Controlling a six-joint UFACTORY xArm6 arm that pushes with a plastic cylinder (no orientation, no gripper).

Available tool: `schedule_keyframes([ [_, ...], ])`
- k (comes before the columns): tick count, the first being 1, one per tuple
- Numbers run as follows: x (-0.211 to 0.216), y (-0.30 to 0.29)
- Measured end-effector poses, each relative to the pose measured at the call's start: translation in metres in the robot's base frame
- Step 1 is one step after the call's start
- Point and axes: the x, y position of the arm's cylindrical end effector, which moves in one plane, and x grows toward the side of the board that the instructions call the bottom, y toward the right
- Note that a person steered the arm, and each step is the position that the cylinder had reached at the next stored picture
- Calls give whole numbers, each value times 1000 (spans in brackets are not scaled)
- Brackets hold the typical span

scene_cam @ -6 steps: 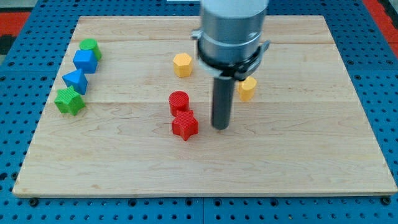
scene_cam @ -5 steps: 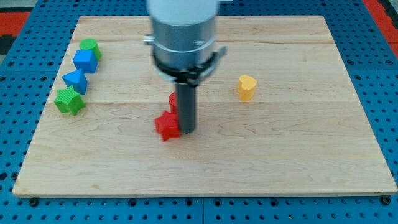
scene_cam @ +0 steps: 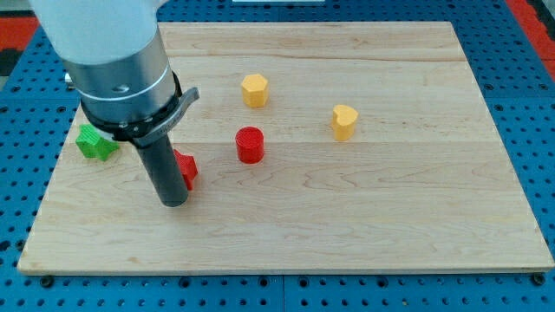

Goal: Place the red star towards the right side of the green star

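Observation:
The red star (scene_cam: 186, 167) lies left of the board's middle, mostly hidden behind my rod. My tip (scene_cam: 174, 201) rests on the board touching the star's lower left side. The green star (scene_cam: 94, 143) sits near the board's left edge, partly covered by the arm's grey body; the red star is to its right, about a hundred pixels away and slightly lower.
A red cylinder (scene_cam: 250, 144) stands right of the red star. A yellow hexagon (scene_cam: 254, 89) and a yellow heart (scene_cam: 344, 121) lie farther toward the view's top right. The arm's body (scene_cam: 113, 61) hides the upper left of the wooden board (scene_cam: 390, 217).
My tip has swept left across the board, pushing the red star left, away from the red cylinder and toward the green star. The arm now hides the blue blocks and the green block at upper left.

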Motion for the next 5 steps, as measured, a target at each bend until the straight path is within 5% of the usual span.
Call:
schedule_keyframes([
  [5, -65, 61],
])
